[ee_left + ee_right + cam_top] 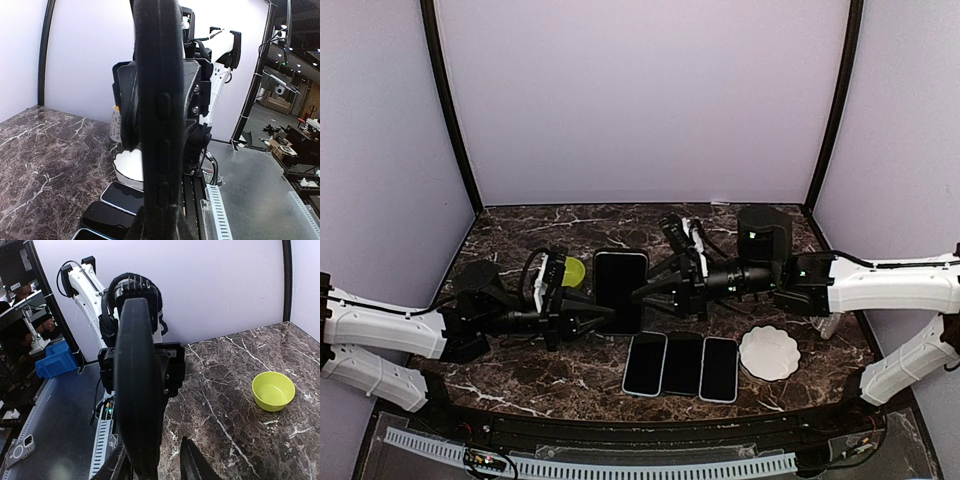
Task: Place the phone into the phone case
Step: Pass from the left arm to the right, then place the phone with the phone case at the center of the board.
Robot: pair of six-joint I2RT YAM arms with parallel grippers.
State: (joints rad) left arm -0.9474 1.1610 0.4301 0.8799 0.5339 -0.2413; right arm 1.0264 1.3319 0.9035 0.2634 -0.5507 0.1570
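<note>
The black phone case (620, 290) is held off the table at the centre, upright, dark face towards the top camera. A phone's dark screen (620, 280) fills its frame; how deep it sits I cannot tell. My left gripper (603, 312) comes from the left and is shut on the case's near left edge. In the left wrist view the case (160, 100) stands edge-on, side buttons showing, clamped in that gripper (160, 220). My right gripper (645, 292) is at the case's right edge. It (157, 460) is open: the case (139, 405) lies against one finger, the other finger (192, 462) stands apart.
Three phones (682, 364) lie side by side near the front edge, with a white scalloped dish (769, 352) to their right. A yellow-green bowl (573, 271) sits left of the case. A black cylinder (763, 233) at the back right is part of my right arm.
</note>
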